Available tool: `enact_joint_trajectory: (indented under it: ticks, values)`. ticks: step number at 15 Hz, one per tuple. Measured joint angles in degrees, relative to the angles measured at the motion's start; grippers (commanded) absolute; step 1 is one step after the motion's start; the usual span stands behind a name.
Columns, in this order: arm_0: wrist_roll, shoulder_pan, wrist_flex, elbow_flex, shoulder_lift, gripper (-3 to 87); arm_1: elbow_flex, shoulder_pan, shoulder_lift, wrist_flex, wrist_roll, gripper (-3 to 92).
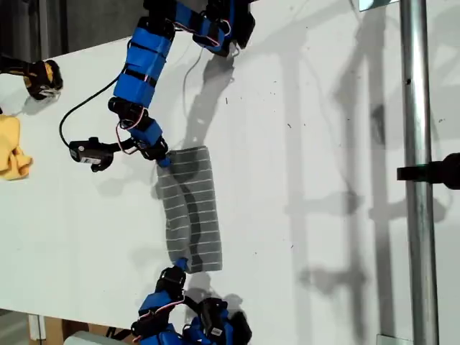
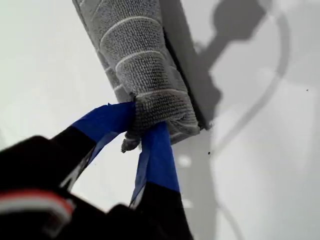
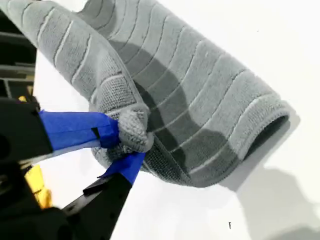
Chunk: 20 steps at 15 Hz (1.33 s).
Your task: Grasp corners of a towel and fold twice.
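– Grippers in the exterior view, what state?
– Both clamped on cloth. The first gripper [image 1: 180,264] comes in from the table [image 1: 323,144] edge at the exterior view's bottom and pinches the near corner of the towel [image 1: 194,208]. The second gripper [image 1: 164,159] reaches down from the edge at the exterior view's top and pinches the far corner on the same long side.
– Towel position?
– Long grey striped strip, already doubled over, running between the two grippers. One end is close to the table edge at the exterior view's bottom and the other is around mid-table. The gripped side bows a bit and the rest lies flat.
– Other stuff?
– Yellow cloth [image 1: 13,147] at the table edge on the exterior view's left, well apart from the towel. Metal pole [image 1: 417,180] down the exterior view's right.
– First wrist view?
– The first gripper [image 2: 142,127] has its blue-taped jaws narrow, with a bunched corner squeezed between them. The towel [image 2: 140,60] stretches away from the jaws as a narrow band, white stripes across it, and its shadow falls on the table beside it.
– Second wrist view?
– The second gripper [image 3: 125,140] has its jaws closed on a wad of corner, fabric bulging out between the tips. The towel [image 3: 200,100] is seen broad here, lifted at the held corner and draping down. Its two layers gape open at the end away from the jaws.
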Motion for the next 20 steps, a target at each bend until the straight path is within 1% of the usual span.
enact_joint_trajectory:
  ticks: [5, 8, 12, 14, 17, 20]
  values:
    - [0.18, -0.26, -2.55, 2.99, 1.49, -1.6, 0.35, 0.35, 0.0, -0.18, -0.53, -0.2]
    - [-3.6, 1.85, -4.48, 7.65, 2.11, -1.6, 1.32, -3.34, -2.81, -0.18, -0.26, -0.2]
    - [-10.28, 6.42, -7.29, 13.45, 2.11, -1.6, 4.57, -6.59, -8.0, -0.18, 2.2, -0.2]
    - [-13.8, 8.79, -8.44, 14.68, 1.41, -1.6, 5.54, -6.77, -9.23, -0.09, 3.6, -0.2]
    - [-17.67, 11.16, -11.78, 16.0, -1.49, -1.5, 5.54, -6.77, -12.39, 1.23, 5.19, -0.2]
    - [-19.95, 11.51, -14.41, 16.08, -8.35, -1.5, 5.54, -6.77, -15.38, 1.76, 5.89, -0.2]
